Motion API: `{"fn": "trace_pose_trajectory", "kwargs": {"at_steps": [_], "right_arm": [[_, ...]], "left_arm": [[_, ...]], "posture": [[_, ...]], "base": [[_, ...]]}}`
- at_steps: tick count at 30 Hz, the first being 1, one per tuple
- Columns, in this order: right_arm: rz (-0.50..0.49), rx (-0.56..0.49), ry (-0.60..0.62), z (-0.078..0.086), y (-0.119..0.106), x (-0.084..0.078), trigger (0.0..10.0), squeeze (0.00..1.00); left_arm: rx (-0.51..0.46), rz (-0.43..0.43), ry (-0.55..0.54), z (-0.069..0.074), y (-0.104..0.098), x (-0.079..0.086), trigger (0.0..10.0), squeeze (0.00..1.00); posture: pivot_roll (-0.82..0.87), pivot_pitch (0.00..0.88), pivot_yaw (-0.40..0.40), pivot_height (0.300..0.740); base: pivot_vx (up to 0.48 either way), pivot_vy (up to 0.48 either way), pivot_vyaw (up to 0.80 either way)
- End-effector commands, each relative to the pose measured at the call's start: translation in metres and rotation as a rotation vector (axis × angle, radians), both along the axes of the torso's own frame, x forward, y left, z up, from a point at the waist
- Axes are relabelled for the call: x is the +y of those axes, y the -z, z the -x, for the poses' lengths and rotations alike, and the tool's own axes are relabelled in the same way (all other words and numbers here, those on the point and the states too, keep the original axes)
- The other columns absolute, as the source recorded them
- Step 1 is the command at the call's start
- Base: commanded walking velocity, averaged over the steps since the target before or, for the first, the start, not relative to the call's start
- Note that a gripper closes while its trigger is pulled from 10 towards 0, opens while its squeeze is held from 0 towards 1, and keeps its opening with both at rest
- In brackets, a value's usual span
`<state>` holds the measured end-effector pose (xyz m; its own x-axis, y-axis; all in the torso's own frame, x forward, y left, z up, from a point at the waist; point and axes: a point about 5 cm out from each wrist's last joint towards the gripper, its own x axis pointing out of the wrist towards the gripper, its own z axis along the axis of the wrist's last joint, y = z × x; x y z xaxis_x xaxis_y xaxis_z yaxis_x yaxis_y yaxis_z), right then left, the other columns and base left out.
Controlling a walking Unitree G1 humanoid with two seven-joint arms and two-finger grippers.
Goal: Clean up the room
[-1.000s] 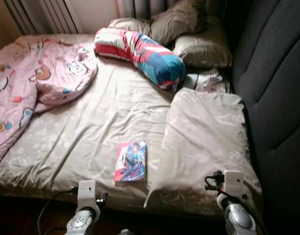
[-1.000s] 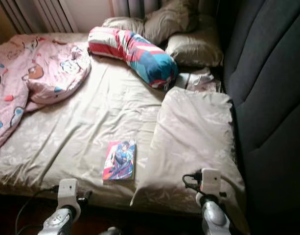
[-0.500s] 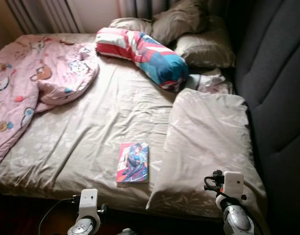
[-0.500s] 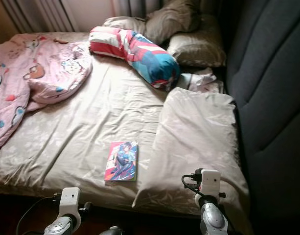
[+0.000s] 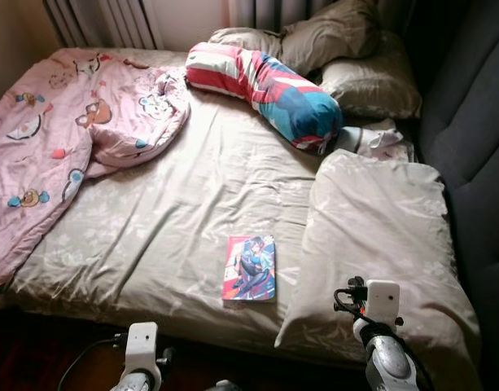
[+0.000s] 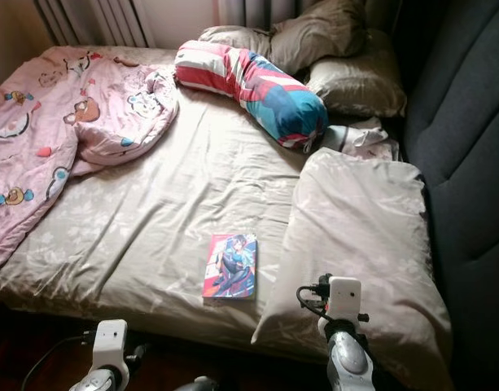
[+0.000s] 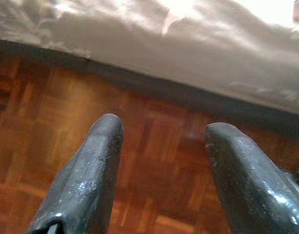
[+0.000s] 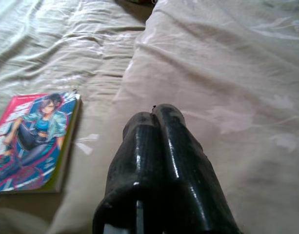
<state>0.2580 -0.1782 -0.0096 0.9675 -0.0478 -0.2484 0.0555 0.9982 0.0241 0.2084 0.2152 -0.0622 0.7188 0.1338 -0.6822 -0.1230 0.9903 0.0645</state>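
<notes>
A colourful comic book (image 5: 250,268) lies flat near the front edge of the bed, on the beige sheet (image 5: 184,212). My right gripper (image 8: 156,114) is shut and empty. It hovers over the big beige pillow (image 5: 379,236), with the book (image 8: 32,141) just beside that pillow. My right arm (image 5: 381,314) rises at the pillow's near corner. My left gripper (image 7: 164,126) is open with nothing between its fingers, low over the wooden floor (image 7: 154,161) by the bed's edge. My left arm (image 5: 142,352) is below the bed's front edge.
A crumpled pink cartoon blanket (image 5: 62,138) covers the bed's left side. A red, white and blue bolster (image 5: 265,85), brown pillows (image 5: 347,49) and a crumpled white item (image 5: 378,140) lie at the far end. A dark padded headboard (image 5: 477,147) stands on the right.
The whole picture has shifted right, so the camera has moved; the bedding and book lie as before. My left arm sits lower in the view.
</notes>
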Motion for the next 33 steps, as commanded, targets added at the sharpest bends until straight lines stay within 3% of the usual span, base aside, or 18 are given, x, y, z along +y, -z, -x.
{"fn": "trace_pose_trajectory", "kwargs": {"at_steps": [1, 33], "right_arm": [[0.004, 0.023, 0.007, 0.0062, 0.0053, -0.0027, 10.0, 0.00], [-0.013, 0.024, 0.001, 0.0002, 0.0034, 0.0034, 10.0, 0.00]], "left_arm": [[0.036, 0.001, -0.002, 0.0075, 0.0049, 0.0000, 10.0, 0.00], [0.083, 0.002, -0.007, 0.0122, 0.0086, 0.0015, 10.0, 0.00]], "posture": [[-0.05, 0.154, 0.081, 0.740], [-0.01, 0.166, 0.066, 0.740]], "base": [[0.000, 0.424, 0.00], [0.000, 0.418, 0.00]]}}
